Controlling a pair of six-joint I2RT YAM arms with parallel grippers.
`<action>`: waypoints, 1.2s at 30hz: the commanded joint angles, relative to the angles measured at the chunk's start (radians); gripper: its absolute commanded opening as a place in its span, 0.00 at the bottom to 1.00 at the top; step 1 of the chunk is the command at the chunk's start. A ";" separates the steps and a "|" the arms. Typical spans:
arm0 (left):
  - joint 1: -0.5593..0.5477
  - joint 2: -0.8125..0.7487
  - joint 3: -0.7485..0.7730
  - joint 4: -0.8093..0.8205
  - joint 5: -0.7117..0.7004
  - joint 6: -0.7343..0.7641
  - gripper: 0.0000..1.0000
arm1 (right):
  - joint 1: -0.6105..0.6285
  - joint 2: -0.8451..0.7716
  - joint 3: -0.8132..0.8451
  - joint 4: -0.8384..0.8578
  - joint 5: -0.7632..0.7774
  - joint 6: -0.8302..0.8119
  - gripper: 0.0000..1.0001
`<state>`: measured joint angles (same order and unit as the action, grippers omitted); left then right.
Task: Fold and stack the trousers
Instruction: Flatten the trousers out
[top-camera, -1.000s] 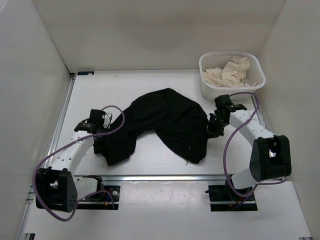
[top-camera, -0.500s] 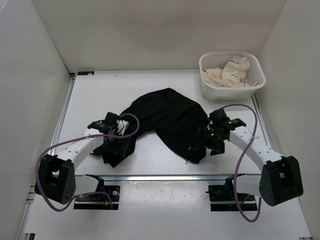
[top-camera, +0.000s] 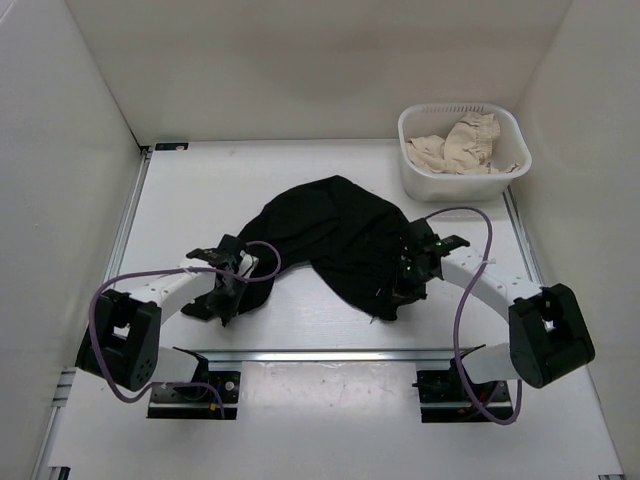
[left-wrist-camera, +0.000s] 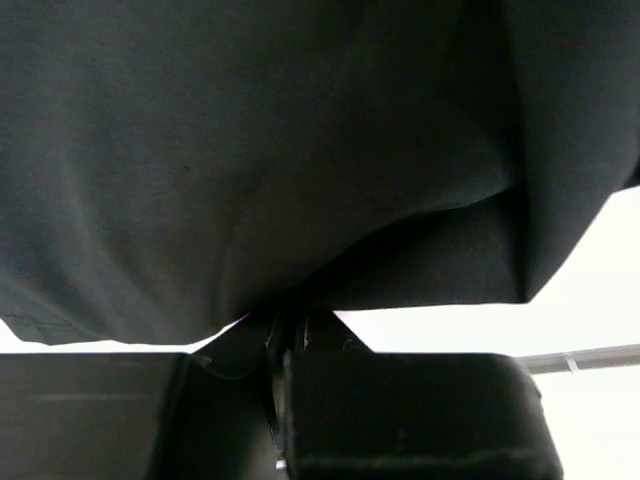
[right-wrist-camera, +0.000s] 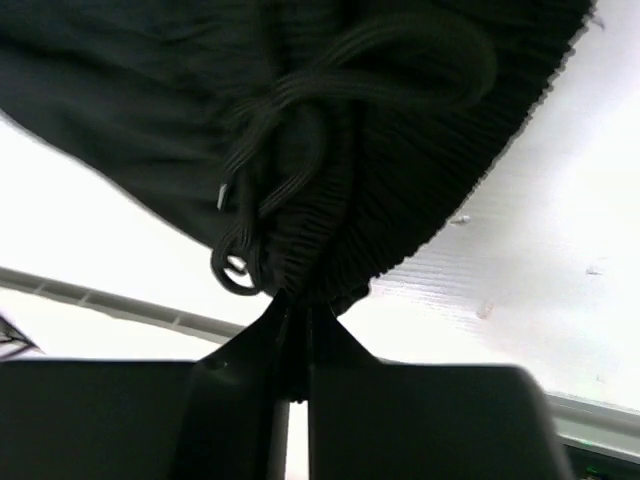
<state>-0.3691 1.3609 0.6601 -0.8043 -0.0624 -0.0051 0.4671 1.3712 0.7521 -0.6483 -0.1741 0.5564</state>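
Note:
The black trousers (top-camera: 335, 240) lie crumpled in an arch across the middle of the white table. My left gripper (top-camera: 228, 297) sits at their near-left end, shut on a fold of the black cloth (left-wrist-camera: 260, 180). My right gripper (top-camera: 403, 285) is at the near-right end, shut on the ribbed waistband (right-wrist-camera: 400, 190), right beside the knotted drawstring (right-wrist-camera: 270, 160). Both pairs of jaws stand pressed together with fabric pinched between them.
A white basket (top-camera: 410, 170) holding beige cloth (top-camera: 462, 143) stands at the back right. White walls (top-camera: 60, 150) enclose the table on three sides. A metal rail (top-camera: 330, 355) runs along the near edge, where the arm bases are bolted.
Both arms have swung inward and toward the near edge. Each gripper has closed on an end of the trousers, and the near ends of the cloth have bunched up.

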 joint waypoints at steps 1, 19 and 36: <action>0.053 -0.031 0.052 0.073 -0.085 0.005 0.14 | 0.008 -0.062 0.140 -0.078 0.042 0.005 0.00; 0.377 0.403 1.409 -0.265 -0.100 0.005 0.14 | -0.021 -0.262 0.926 -0.556 0.367 -0.090 0.00; 0.599 0.434 1.069 -0.222 -0.094 0.005 0.43 | -0.314 -0.112 0.753 -0.501 0.277 -0.082 0.00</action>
<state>0.1711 1.9499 1.7901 -1.0538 -0.1806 0.0086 0.1623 1.2957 1.5337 -1.1938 0.1581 0.4717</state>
